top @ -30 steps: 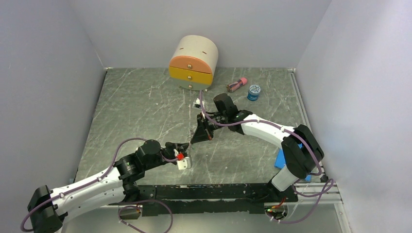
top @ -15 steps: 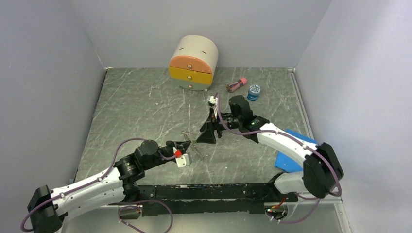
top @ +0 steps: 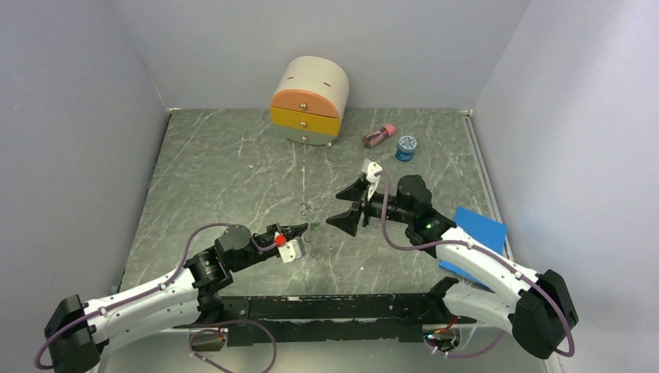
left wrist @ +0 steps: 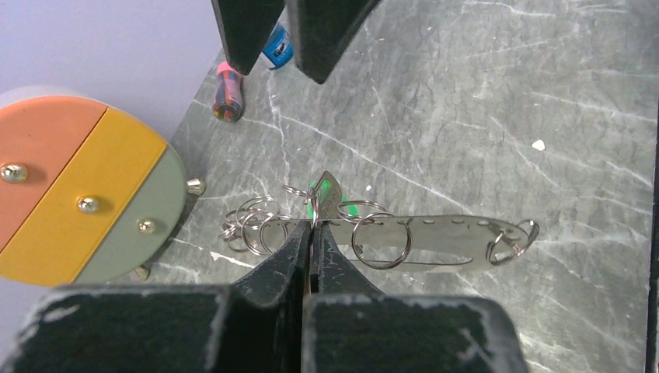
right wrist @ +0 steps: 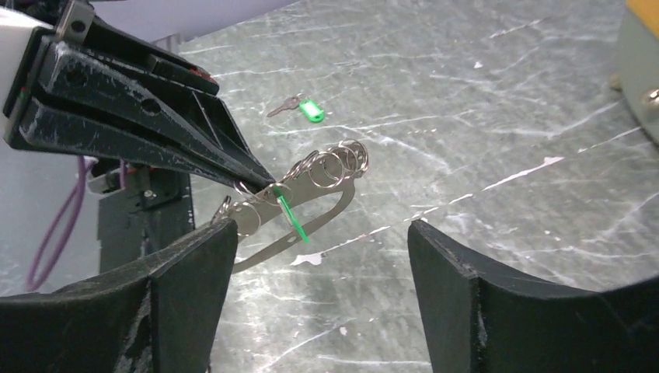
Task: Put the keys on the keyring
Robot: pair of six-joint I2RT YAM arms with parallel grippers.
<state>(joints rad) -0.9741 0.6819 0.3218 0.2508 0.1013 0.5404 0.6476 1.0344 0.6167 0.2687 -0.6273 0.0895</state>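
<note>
My left gripper [left wrist: 313, 225] is shut on the keyring [left wrist: 435, 237], a flat silvery plate with holes that carries several thin rings. It holds the keyring just above the table, and I also see this gripper [top: 301, 231] near the middle of the top view. One of the keys [left wrist: 343, 207], green-headed, hangs at the pinch point and shows edge-on [right wrist: 292, 217] in the right wrist view. A second key [right wrist: 309, 109] lies flat on the table beyond. My right gripper [right wrist: 320, 233] is open and empty, a short way right of the keyring [right wrist: 326, 172] and facing it.
A round drawer unit [top: 309, 101] in orange, yellow and grey stands at the back. A pink tube [top: 379, 135] and a small blue jar [top: 406, 147] lie to its right. A blue pad [top: 475, 231] sits under the right arm. Walls close in three sides.
My right gripper has opened and pulled back to the right, away from the left gripper. The green key now hangs at the keyring in the left gripper, which barely moved.
</note>
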